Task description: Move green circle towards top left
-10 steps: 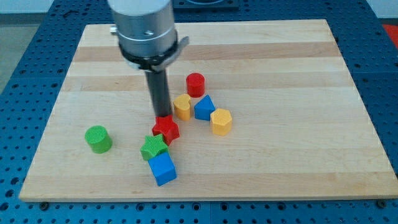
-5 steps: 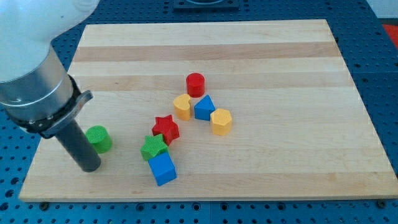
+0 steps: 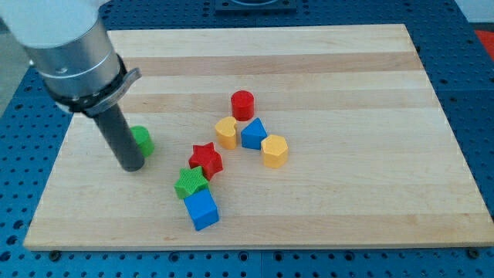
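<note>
While the green circle [image 3: 143,140] is touched by my tip [image 3: 133,165] from its left, it is partly hidden. No pincer is seen. A push up and left is needed next.

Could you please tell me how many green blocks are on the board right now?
2. The green circle sits at the view's left, partly hidden behind my tip. The green star lies lower centre, between the red star and blue cube.

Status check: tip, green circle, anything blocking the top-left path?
My tip down on the board, at the green circle's lower-left edge, rod covering part of it. Circle sits at the view's left, apart from the other blocks. Nothing between it and the top left.
</note>
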Available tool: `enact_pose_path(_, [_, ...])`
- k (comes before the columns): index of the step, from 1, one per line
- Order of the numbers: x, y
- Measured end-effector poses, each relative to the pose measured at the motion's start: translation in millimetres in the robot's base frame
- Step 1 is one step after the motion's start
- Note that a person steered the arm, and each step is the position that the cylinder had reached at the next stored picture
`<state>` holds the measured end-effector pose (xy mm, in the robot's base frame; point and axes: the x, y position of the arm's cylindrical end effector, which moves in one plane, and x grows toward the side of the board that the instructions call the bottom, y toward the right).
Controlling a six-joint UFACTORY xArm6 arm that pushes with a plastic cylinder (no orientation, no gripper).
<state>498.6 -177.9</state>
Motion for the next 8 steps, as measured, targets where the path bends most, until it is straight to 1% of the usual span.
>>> enact_pose_path(5, [-119, 3])
enact_pose_path(6, [-130, 0])
enact_pose_path(8, [-134, -25])
